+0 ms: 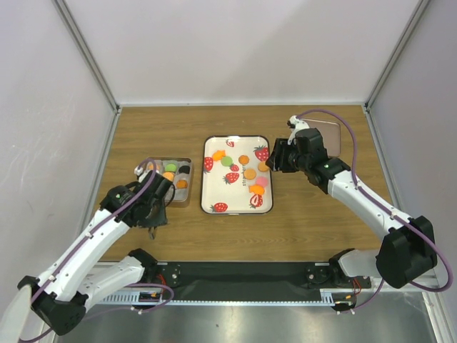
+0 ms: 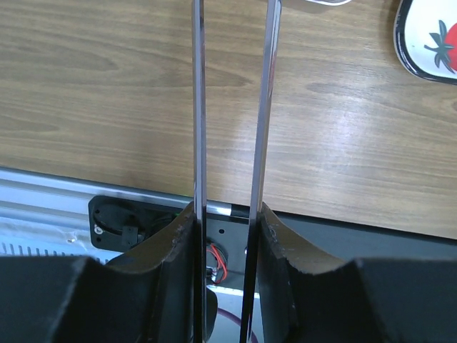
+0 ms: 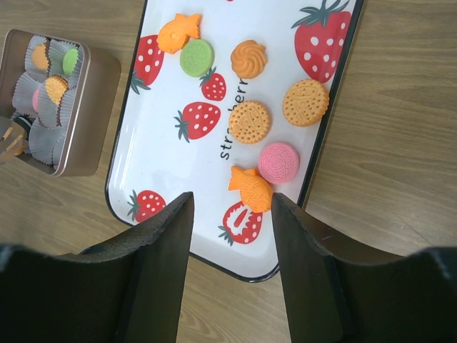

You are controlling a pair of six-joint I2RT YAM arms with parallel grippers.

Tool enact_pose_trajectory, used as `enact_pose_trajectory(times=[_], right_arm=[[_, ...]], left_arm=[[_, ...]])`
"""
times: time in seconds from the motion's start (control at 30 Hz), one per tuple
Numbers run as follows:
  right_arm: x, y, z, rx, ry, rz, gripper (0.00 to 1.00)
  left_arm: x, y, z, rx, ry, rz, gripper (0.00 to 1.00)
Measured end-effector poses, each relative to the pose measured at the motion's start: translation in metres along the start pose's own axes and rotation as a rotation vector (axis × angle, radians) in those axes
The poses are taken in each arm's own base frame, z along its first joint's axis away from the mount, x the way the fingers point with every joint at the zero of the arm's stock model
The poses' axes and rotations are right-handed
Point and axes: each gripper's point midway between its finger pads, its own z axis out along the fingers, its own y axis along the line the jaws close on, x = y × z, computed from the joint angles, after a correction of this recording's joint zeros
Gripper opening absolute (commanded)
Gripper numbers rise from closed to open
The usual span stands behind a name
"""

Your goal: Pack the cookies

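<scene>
L arm: from my top cam it comes up from the base at lower left, elbow bent, with the wrist sitting at the near side of the tin. L gripper is narrow, clamped on a pair of metal tweezers. Both blades lie flat against the inner finger faces, parallel with a slim gap btwn them, and they run fwd over the wood table. The tips leave the top of the wrist view, so I can't tell what they touch.

R arm: stretched diagonally from the base at lower right, wrist over the right edge of the strawberry-print tray. R gripper is part open w/ nothing in it, hanging above the tray's right edge.

Cookies: seven loose on the tray.
- Far end: an orange fish shape touching a green round, w/ an orange swirl just beside them.
- Mid-tray: two orange-tan rounds.
- Toward the near end: a pink round, w/ a second orange fish just beside it, showing btwn the R fingers.

More cookies sit in white paper cups inside the tin, left of the tray. I make out orange, green, pink and one black.
</scene>
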Motion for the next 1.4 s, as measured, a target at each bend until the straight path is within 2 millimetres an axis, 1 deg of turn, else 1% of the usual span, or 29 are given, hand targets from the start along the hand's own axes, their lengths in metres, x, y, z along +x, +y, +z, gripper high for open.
enact_pose_trajectory(times=[0.13, 0.4, 0.57, 0.87, 1.07, 1.4], right_arm=[[0.001, 0.001, 0.001, -0.007, 0.006, 0.0, 0.53], [0.003, 0.004, 0.002, -0.015, 0.013, -0.002, 0.53], [0.004, 0.005, 0.002, -0.021, 0.015, -0.004, 0.53], [0.005, 0.007, 0.001, -0.026, 0.017, -0.006, 0.53], [0.005, 0.007, 0.001, -0.027, 0.018, -0.006, 0.53], [0.005, 0.008, 0.001, -0.028, 0.018, -0.007, 0.53]], left_arm=[[0.001, 0.0, 0.004, 0.0, 0.013, -0.011, 0.38], [-0.003, -0.005, 0.011, 0.005, 0.016, -0.008, 0.38], [-0.003, -0.005, 0.012, 0.005, 0.017, -0.014, 0.38], [0.006, -0.002, 0.019, -0.001, 0.047, -0.014, 0.38], [0.007, -0.003, 0.022, 0.005, 0.04, -0.017, 0.38], [0.009, -0.003, 0.027, 0.001, 0.046, -0.016, 0.41]])
